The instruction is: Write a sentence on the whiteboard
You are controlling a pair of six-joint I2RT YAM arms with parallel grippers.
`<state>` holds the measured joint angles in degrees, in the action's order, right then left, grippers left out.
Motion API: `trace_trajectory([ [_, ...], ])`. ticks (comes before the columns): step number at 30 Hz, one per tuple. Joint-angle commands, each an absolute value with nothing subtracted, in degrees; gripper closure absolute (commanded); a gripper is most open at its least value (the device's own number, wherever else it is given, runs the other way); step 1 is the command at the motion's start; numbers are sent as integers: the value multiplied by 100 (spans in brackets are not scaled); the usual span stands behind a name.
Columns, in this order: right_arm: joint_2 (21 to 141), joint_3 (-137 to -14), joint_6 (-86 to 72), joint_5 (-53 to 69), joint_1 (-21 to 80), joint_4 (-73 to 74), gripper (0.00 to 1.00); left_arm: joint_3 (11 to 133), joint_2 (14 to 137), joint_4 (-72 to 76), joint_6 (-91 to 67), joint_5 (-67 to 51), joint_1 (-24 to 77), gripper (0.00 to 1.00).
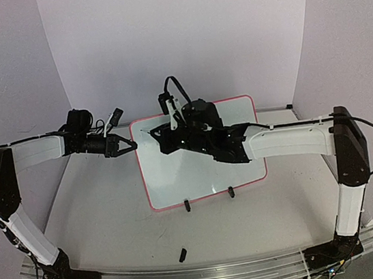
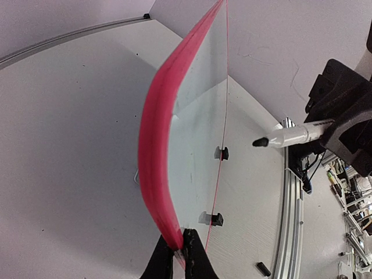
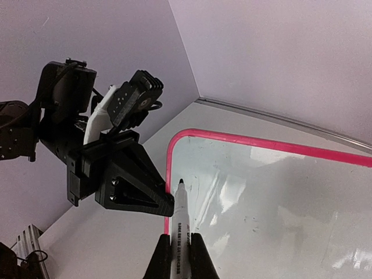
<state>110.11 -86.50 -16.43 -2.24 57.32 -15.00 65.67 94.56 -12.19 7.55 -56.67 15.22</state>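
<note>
Pale grey surface (image 1: 101, 219), metal rail (image 1: 191, 276) along the near edge, plain white walls (image 1: 180, 37) behind and on both sides. Whiteboard (image 1: 191, 176) with pink frame sits mid-surface, two black clip feet (image 1: 187, 206) at its near edge. Left gripper (image 2: 179, 247) is closed tight on the board's left frame edge. Right gripper (image 3: 179, 241) is clamped on a white marker (image 3: 181, 215), its black tip pointing at the board's upper left corner, close to the left gripper. Small black piece (image 1: 182, 254) lies on the surface near the rail.
</note>
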Motion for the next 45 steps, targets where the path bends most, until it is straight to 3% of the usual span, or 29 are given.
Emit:
trace_trajectory([
  [1, 11316, -9042, -1472, -456, 5763, -1470, 100, 6716, 9406, -1353, 1291, -5299, 1665, 100],
  [11, 11606, -9324, -1442, -721, 5764, -1303, 100, 6716, 9380, -1349, 1297, -5300, 1678, 100],
  [29, 11192, -8695, -1501, -1803, 5760, -1391, 100, 6715, 9378, -1356, 1303, -5291, 1672, 100],
  [45, 11209, -8477, -1559, -1197, 5790, -1334, 100, 6717, 9391, -1361, 1292, -5302, 1671, 100],
])
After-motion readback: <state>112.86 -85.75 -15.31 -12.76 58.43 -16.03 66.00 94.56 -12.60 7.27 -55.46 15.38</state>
